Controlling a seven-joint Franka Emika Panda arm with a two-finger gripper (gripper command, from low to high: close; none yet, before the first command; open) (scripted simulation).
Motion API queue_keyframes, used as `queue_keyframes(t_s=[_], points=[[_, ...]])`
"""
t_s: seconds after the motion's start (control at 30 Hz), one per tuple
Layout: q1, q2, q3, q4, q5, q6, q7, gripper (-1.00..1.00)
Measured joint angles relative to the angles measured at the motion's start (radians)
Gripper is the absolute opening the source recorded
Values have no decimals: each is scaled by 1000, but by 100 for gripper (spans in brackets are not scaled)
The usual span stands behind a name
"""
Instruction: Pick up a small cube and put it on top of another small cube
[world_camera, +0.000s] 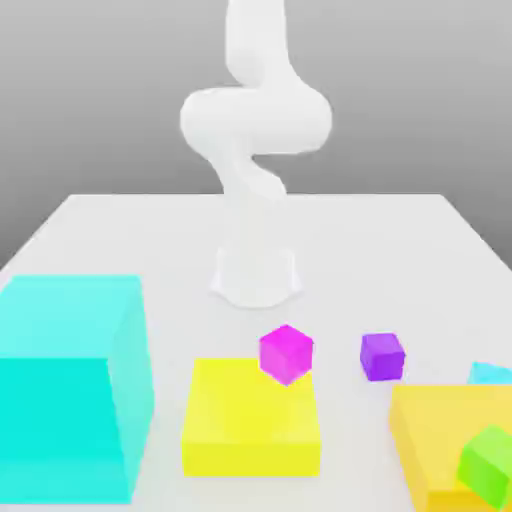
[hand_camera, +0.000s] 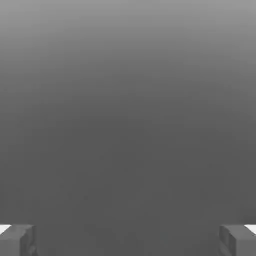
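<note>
A small cyan cube (world_camera: 490, 373) peeks out behind an orange-yellow block at the exterior view's right, with only its top showing. On the table to its left sits a small purple cube (world_camera: 382, 356). Further left, a small magenta cube (world_camera: 286, 352) stands tilted at the far edge of a flat yellow block (world_camera: 250, 425). The white arm (world_camera: 255, 120) rises from its base and leaves the picture upward. In the hand view my gripper (hand_camera: 128, 240) is open, its grey fingertips (hand_camera: 17, 240) far apart with nothing between them, facing plain grey background.
A huge cyan block (world_camera: 70, 385) fills the exterior view's near left. The orange-yellow block (world_camera: 440, 430) at the near right carries a tilted green cube (world_camera: 487, 465). The arm's base (world_camera: 255, 275) stands mid-table on the white tabletop (world_camera: 400, 260).
</note>
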Motion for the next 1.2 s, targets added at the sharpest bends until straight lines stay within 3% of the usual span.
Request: queue_keyframes(t_s=[0.4, 0.67, 0.83, 1.0, 1.2], points=[[-96, 383, 364, -76, -133, 145, 500, 0], [-60, 656, 519, -124, -299, 231, 885, 0], [25, 821, 542, -154, -378, 287, 1108, 0], [116, 961, 561, -190, -381, 358, 1277, 0], [262, 1126, 408, -156, -540, 463, 1433, 0]])
